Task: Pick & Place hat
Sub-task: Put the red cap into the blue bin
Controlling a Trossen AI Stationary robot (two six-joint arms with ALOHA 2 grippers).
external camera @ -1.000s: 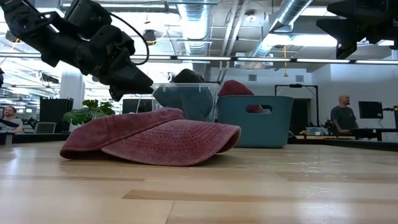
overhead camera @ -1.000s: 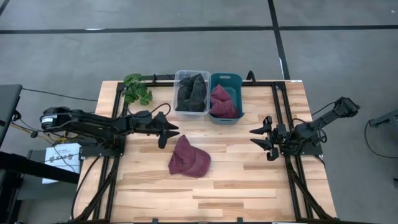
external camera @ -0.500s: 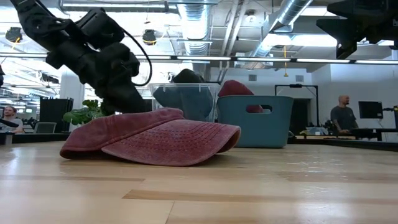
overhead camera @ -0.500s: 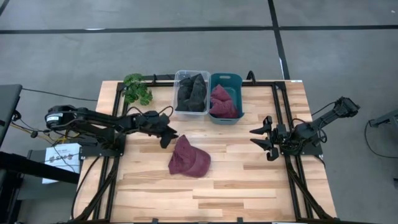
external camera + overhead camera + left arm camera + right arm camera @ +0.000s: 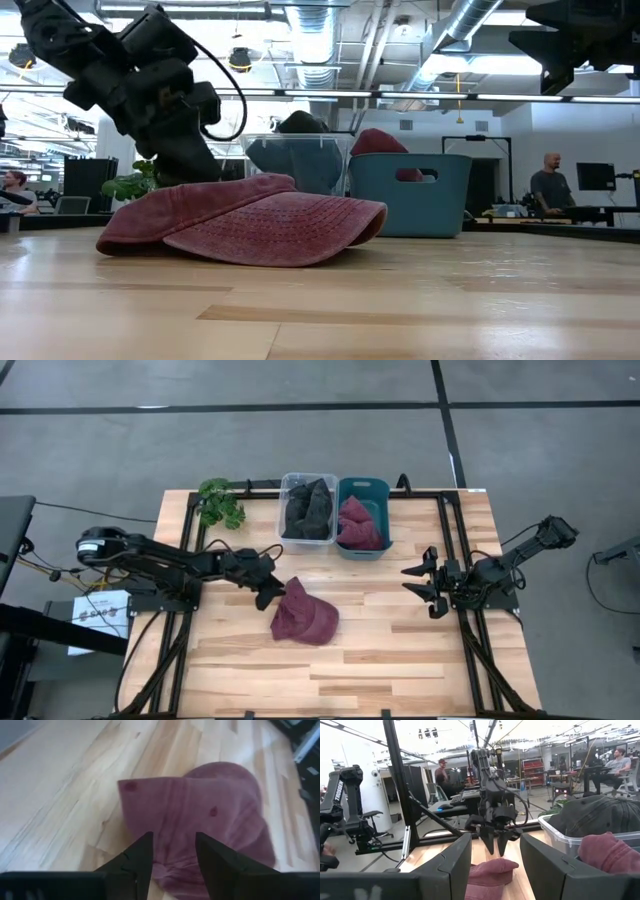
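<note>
A maroon hat (image 5: 305, 615) lies flat on the wooden table near its middle, brim toward the near side (image 5: 250, 225). My left gripper (image 5: 272, 592) is open and points down over the hat's far-left edge. In the left wrist view (image 5: 172, 837) its two fingers frame the hat's cloth (image 5: 210, 805). In the right wrist view the left gripper's tips (image 5: 495, 851) hover just above the hat (image 5: 487, 870). My right gripper (image 5: 422, 585) waits open at the table's right side, well clear of the hat.
A clear bin (image 5: 308, 508) with dark hats and a teal bin (image 5: 362, 515) holding a maroon hat stand at the far edge, beyond the hat. A green plant (image 5: 220, 503) sits at the far-left corner. Bare wood lies near and right of the hat. People show in the room behind.
My left gripper has moved right and toward the near edge, onto the hat, dropping lower and tipping its fingers downward. The hat has stayed where it was. My right arm has kept still.
</note>
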